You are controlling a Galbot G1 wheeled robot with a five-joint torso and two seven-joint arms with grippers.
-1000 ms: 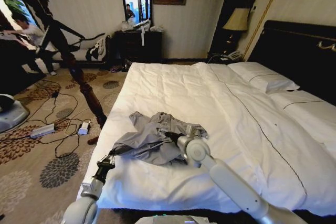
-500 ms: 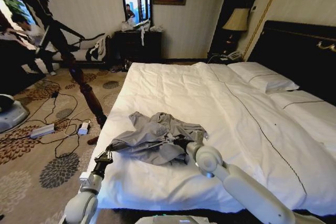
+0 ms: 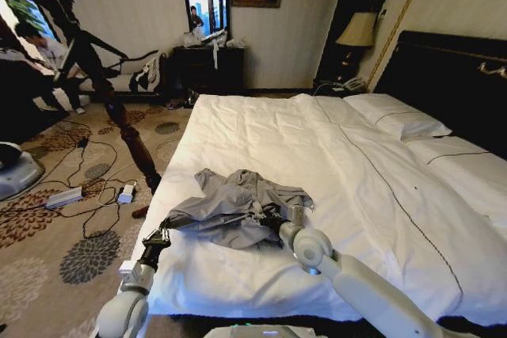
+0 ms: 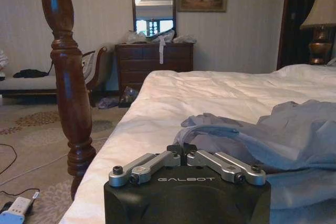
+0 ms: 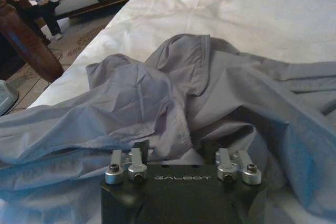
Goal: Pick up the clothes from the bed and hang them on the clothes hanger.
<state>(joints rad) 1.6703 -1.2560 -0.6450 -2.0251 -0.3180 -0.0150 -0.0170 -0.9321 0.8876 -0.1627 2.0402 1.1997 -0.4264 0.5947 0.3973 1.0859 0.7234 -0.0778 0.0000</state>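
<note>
Nearest the camera in the head view, two arms reach forward from the robot's body. The left arm rises at the near left corner of the bed, its forearm angled up toward the shirt, and the left gripper sits just off the mattress edge at the shirt's outermost fold; in the left wrist view its fingers are drawn together with the tips meeting, the grey fabric lying just beyond them, and I cannot tell whether any cloth is caught. The right arm stretches across the near part of the white duvet, elbow low, wrist turned toward the garment, and the right gripper presses into the middle of the shirt; in the right wrist view its fingers stand apart with a bunched fold of fabric lying between them. One light grey-blue shirt lies crumpled on the near left part of the bed, collar and sleeves folded over one another. Farther back the duvet runs smooth to two white pillows with dark piping against one black headboard. A turned wooden post stands on the patterned carpet to the left of the bed.
</note>
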